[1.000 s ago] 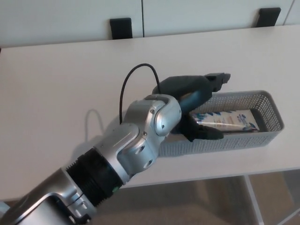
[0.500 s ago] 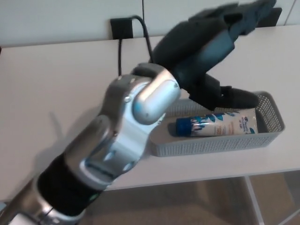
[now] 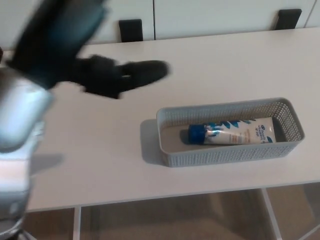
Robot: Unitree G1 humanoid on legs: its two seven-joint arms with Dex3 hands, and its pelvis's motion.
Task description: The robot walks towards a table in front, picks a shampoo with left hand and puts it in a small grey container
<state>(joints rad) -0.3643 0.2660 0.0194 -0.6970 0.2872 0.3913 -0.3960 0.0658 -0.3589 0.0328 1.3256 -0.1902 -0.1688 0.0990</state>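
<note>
Pale cream table (image 3: 210,60), flat top, filling most of the head view; white panelled wall (image 3: 210,15) behind its far edge.

Item 1. White plastic shampoo tube with blue print (image 3: 235,132). It lies on its side inside the container, lengthwise along it. Its dark blue cap (image 3: 196,133) points to picture left, and the flat crimped end sits toward the right end wall. Nothing grips it.

Item 2. Small grey perforated plastic container (image 3: 225,155), oblong with rounded corners. It stands upright on the table toward the near right and holds the tube only.

Item 3. Left hand (image 3: 85,60), black and heavily blurred, raised over the table's far left, well apart from the container. It holds nothing. One thick finger (image 3: 147,71) juts toward picture right, apart from the bulk of the hand, so the hand reads as spread. Finer detail is lost in the blur.

Item 4. Silver forearm casing (image 3: 17,125), at the left edge below the hand, also blurred.

Item 5. Two black rectangular blocks, one just left (image 3: 130,30) of centre and one at far right (image 3: 289,18), standing at the table's far edge against the wall.

Item 6. Brown floor (image 3: 175,220), seen under the table's near edge.
</note>
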